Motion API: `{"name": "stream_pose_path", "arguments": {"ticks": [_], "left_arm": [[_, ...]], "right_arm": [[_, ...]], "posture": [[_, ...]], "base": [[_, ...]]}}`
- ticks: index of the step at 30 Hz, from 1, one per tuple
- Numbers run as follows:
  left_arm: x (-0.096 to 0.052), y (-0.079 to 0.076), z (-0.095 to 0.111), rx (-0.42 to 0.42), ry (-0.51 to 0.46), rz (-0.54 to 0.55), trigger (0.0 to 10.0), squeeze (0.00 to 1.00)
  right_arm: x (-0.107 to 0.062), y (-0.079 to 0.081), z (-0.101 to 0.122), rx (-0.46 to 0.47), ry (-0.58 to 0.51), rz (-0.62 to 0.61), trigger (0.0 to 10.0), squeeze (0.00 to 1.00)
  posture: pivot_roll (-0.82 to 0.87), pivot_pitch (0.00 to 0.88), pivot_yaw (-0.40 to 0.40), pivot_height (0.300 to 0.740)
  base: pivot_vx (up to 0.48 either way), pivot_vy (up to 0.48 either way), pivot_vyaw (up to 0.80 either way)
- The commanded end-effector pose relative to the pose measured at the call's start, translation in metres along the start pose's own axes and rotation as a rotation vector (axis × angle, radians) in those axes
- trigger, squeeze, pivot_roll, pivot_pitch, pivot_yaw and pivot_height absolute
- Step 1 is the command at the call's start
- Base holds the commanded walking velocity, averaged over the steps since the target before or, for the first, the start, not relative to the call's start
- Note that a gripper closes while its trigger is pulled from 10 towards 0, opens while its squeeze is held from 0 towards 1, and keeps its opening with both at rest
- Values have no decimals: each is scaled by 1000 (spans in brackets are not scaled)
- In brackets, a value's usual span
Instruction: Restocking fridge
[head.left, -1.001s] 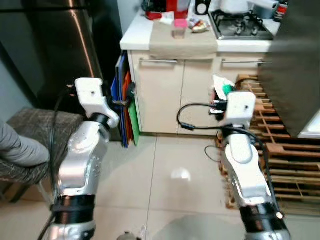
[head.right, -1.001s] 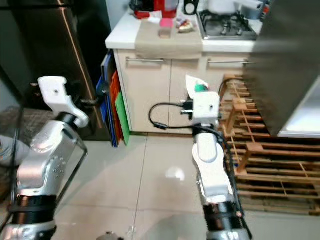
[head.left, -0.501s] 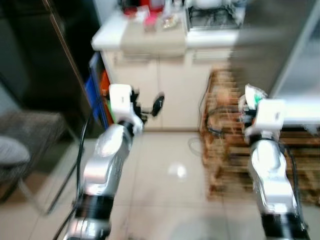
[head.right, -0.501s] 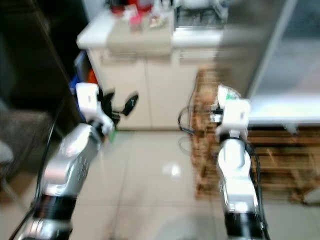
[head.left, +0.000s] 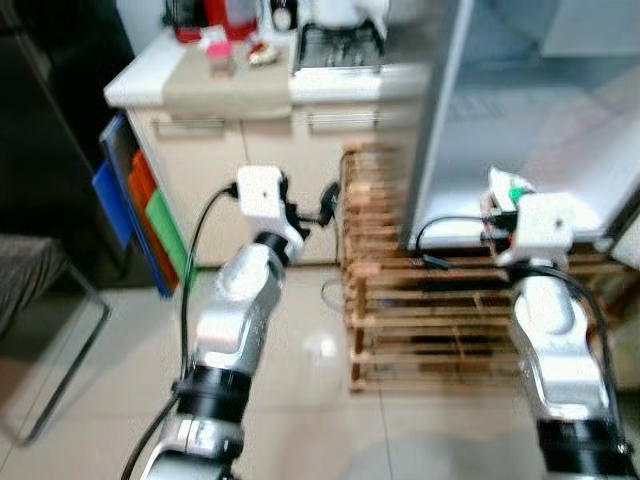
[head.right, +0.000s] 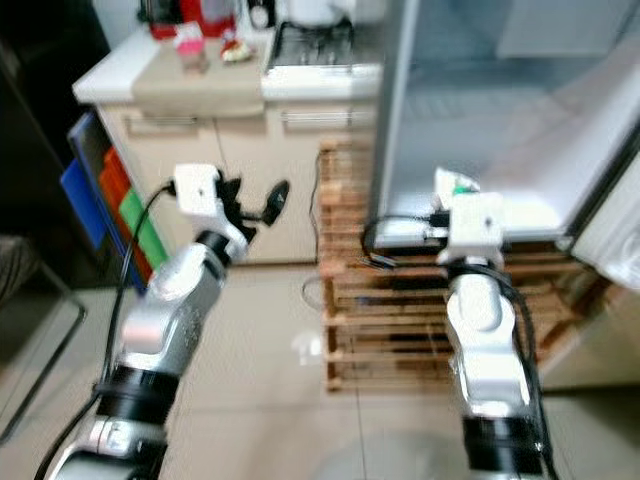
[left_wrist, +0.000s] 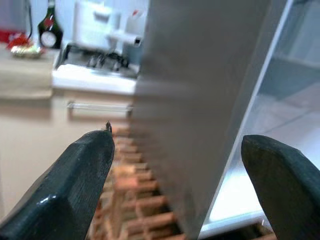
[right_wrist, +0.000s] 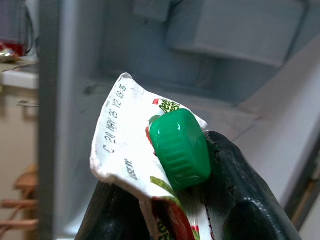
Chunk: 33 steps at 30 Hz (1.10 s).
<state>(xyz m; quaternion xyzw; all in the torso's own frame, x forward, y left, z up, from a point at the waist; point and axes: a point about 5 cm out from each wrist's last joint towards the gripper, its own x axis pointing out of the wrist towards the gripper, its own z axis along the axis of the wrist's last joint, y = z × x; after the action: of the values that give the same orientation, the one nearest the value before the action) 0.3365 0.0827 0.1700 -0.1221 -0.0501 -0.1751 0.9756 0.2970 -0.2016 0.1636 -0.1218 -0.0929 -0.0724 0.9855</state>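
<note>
1. Your right hand (right_wrist: 170, 200) is clamped on a green-capped carton (right_wrist: 150, 150), held up before the open fridge (head.left: 520, 130).
2. Your left hand (left_wrist: 180, 175) is spread wide, empty, beside the fridge's grey side, over the wooden pallet (head.left: 430, 310).

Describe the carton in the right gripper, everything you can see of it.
The carton is a white paperboard drink pack with a folded gable top, a ribbed green screw cap on its slope, red and green print, and a date stamp along the top fold. It stands roughly upright, clamped in the right gripper, in front of the open fridge.
</note>
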Motion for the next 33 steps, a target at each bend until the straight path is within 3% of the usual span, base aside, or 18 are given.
{"name": "stream_pose_path", "arguments": {"ticks": [1,13,17,23,25,28,29,33], "left_arm": [[0,11,-2,18,15,45,10000,0],[-9,16,-3,20,-5,84,10000,0],[-23,23,5,15,-50,106,10000,0],[-43,20,19,57,-94,34,10000,0],[-46,20,25,72,-96,2,10000,0],[-51,8,25,135,-27,-172,10000,0],[-51,8,25,135,-27,-172,10000,0],[-62,-11,12,215,117,-421,10000,0]], "right_arm": [[-2,6,1,10,5,28,10000,0],[-8,12,-3,20,31,47,10000,0],[-6,20,-2,35,37,86,10000,0],[-4,35,-8,65,69,163,10000,0],[-2,41,-8,62,69,178,10000,0],[7,54,-12,136,104,199,10000,0],[7,54,-12,136,104,199,10000,0],[21,80,-15,174,142,231,10000,0]], "posture": [[-202,0,65,740],[-168,0,44,740],[-115,0,-3,740],[-50,0,-48,740],[-33,0,-51,740],[9,0,-54,740],[9,0,-54,740],[33,0,2,740]], "base": [[270,-394,0],[272,-392,0],[89,-79,0],[0,0,0],[0,0,0],[0,0,0],[0,0,0],[0,0,0]]}}
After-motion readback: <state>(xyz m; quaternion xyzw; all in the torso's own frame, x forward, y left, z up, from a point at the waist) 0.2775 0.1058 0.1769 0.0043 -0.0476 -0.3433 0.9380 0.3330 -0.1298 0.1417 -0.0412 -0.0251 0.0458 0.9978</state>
